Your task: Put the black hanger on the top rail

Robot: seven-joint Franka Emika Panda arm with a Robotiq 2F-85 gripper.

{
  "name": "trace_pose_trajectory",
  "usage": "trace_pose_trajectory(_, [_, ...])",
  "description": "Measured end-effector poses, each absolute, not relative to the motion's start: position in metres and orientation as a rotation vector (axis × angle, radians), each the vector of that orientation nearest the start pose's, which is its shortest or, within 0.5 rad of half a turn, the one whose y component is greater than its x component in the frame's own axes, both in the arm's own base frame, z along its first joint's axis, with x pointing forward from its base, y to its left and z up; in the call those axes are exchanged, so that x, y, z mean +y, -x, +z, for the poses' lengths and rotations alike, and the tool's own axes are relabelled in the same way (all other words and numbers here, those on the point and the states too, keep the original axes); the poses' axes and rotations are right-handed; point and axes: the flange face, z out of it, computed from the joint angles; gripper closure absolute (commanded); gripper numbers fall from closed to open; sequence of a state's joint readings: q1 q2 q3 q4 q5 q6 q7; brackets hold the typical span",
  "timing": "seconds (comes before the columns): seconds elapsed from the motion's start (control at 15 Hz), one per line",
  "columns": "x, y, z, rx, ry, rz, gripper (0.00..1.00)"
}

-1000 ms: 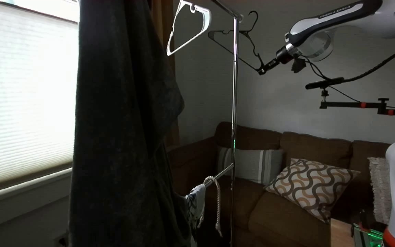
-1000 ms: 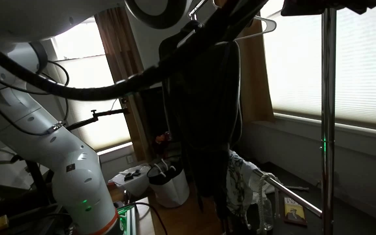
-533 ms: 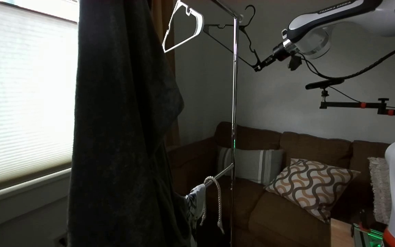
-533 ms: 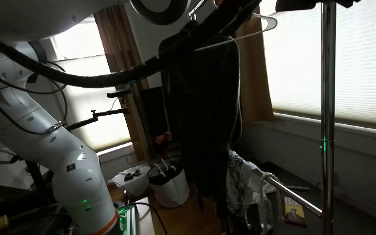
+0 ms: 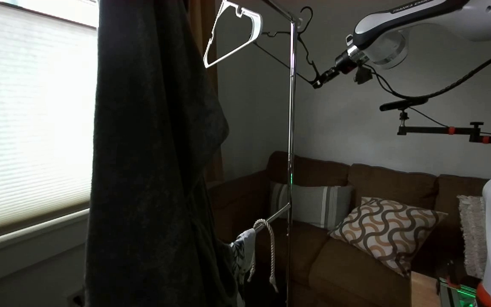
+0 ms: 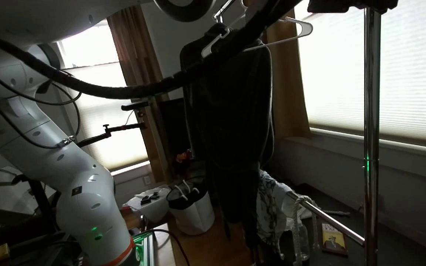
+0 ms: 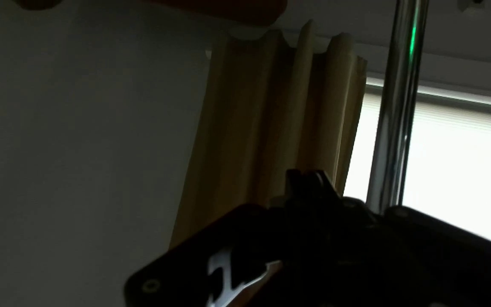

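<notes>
The fingers point(image 5: 323, 79) are clenched on the lower corner of the black hanger point(image 5: 272, 56), which is raised with its hook pointing up. In an exterior view its frame crosses behind the upright pole point(image 5: 292, 106), the hook just beside the end of the top rail point(image 5: 280, 10); whether they touch I cannot tell. Farther along are a white hanger point(image 5: 257, 26) and a hanging dark garment point(image 5: 156, 153).

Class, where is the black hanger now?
In an exterior view, the black hanger is high up, right of centre, partly behind the rack's vertical pole, one lower corner in the gripper.
</notes>
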State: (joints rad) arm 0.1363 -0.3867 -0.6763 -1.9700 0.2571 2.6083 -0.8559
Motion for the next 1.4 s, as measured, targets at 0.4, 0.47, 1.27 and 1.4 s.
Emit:
trace_pose_trajectory(0.4, [-0.323,-0.418,0.712,-0.012,2.974,-1.484,0.98])
trace_pose_trajectory(0.47, [-0.324,-0.421,0.712,-0.002,2.985,-1.459,0.98])
trace_pose_trajectory(1.27, [-0.355,-0.407,0.715,0.122,3.065,-1.349,0.01])
trace_pose_trajectory(1.4, [-0.369,-0.388,0.722,0.169,3.060,-1.379,0.00])
